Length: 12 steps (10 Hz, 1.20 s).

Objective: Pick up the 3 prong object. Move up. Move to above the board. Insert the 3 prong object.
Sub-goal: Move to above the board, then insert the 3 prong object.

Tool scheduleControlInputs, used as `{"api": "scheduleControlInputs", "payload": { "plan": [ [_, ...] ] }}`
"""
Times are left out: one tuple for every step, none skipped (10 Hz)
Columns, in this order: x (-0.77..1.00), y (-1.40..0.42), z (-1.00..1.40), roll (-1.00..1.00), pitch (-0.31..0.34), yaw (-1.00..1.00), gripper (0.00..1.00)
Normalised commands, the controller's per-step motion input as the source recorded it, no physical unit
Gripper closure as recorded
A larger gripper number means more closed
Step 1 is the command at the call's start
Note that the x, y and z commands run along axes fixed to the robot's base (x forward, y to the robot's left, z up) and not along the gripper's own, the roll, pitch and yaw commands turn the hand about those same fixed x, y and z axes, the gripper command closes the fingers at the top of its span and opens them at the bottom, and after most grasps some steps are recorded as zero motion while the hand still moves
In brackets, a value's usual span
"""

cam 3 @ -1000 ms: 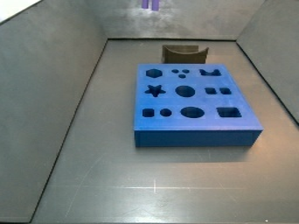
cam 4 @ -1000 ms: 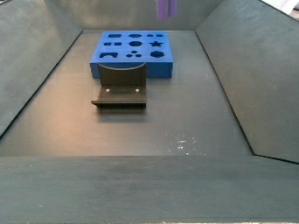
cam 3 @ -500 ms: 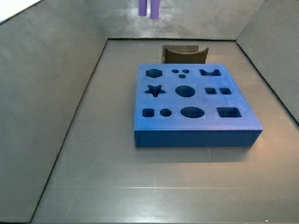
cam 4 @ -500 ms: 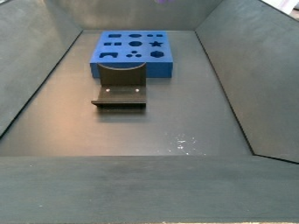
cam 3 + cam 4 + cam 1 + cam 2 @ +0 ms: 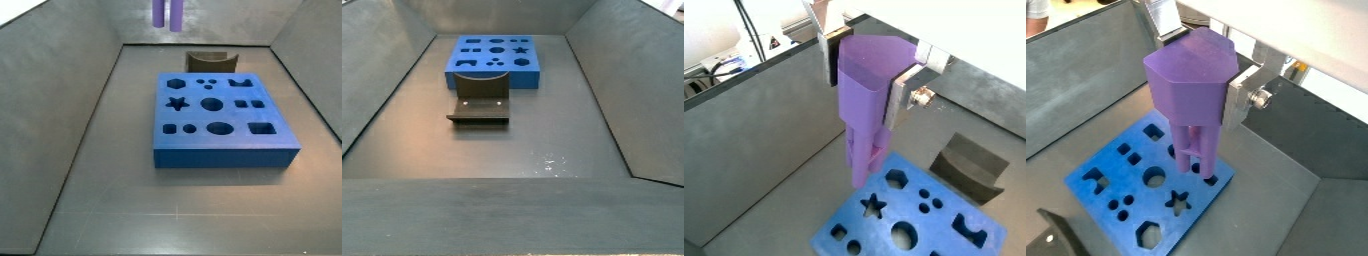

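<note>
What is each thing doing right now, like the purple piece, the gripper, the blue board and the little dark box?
3 prong object: held upright in the air, prongs pointing down, above the board, not inserted.
gripper: shut on the 3 prong object, high above the floor.
board: lying flat on the floor, all its holes empty.
holder: sitting on the floor beside the board, open-topped and empty.

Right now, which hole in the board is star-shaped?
The star hole, the only five-pointed outline on the board. The pincer holds the 3 prong object high in the air.
</note>
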Motion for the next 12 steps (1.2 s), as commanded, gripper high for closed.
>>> {"api": "scheduleControlInputs", "payload": {
  "plan": [
    [0.05, -0.17, 0.04, 0.01, 0.115, 0.01, 1.0],
    [0.8, 0.44, -0.44, 0.03, 0.084, -0.33, 1.0],
    [0.59, 0.56, -0.46, 0.0, 0.057, -0.33, 1.0],
    [0.5, 0.59, -0.47, 0.0, 0.053, -0.33, 1.0],
    [0.47, 0.57, -0.46, 0.0, 0.036, -0.37, 1.0],
    [0.51, 0.5, -0.42, 0.0, 0.031, -0.42, 1.0],
    [0.5, 0.47, -0.46, 0.02, 0.034, -0.45, 1.0],
    [0.49, 0.4, -0.51, 0.05, 0.02, -0.53, 1.0],
    [0.42, 0.39, -0.53, 0.02, 0.0, -0.57, 1.0],
    [0.4, 0.3, -0.55, 0.04, 0.0, -0.63, 1.0],
    [0.41, 0.22, -0.55, 0.06, 0.0, -0.69, 1.0],
    [0.27, 0.18, -0.53, 0.0, 0.0, -0.8, 1.0]
  ]
}}
